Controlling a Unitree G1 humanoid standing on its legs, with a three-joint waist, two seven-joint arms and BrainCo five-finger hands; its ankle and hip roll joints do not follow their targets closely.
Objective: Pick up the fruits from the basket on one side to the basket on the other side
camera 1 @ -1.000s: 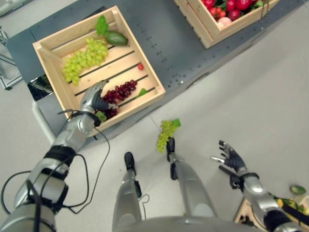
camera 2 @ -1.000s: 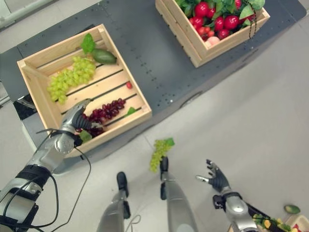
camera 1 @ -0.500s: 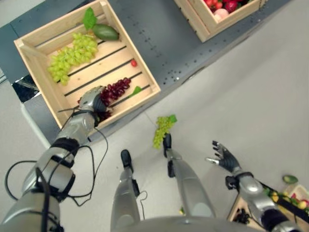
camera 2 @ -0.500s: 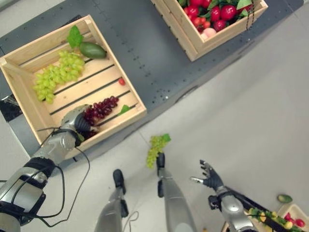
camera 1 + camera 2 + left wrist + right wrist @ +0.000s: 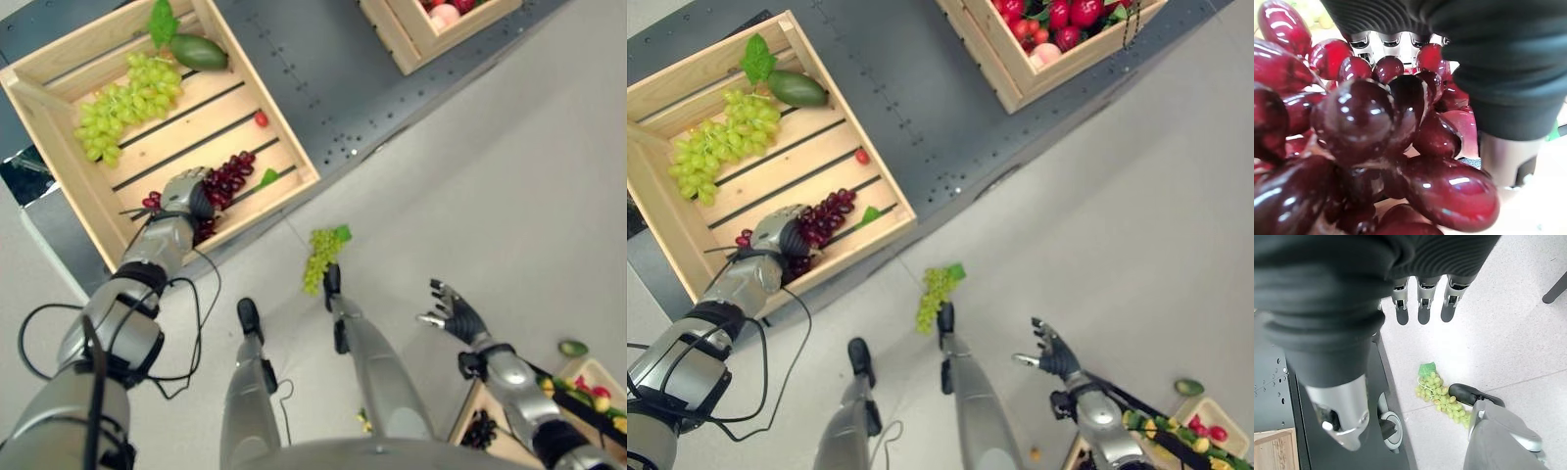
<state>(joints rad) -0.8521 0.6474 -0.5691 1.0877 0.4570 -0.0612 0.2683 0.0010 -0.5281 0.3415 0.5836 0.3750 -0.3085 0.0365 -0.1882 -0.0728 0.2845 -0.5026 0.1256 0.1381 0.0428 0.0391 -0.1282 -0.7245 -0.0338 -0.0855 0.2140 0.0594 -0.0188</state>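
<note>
open fingers of left hand had lowered onto dark red grape bunch in slatted wooden crate, from hovering; grasp likely next; right hand idle, fingers spread

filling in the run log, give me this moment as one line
left hand: on red grapes in wooden crate | right hand: open, empty, over floor | green grapes: on floor

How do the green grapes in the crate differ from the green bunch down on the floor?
The green grapes in the crate lie across the slats of the wooden crate beside an avocado; the floor bunch lies on bare floor. The crate bunch looks larger and more spread out. Both are pale green, each with a leaf.
</note>
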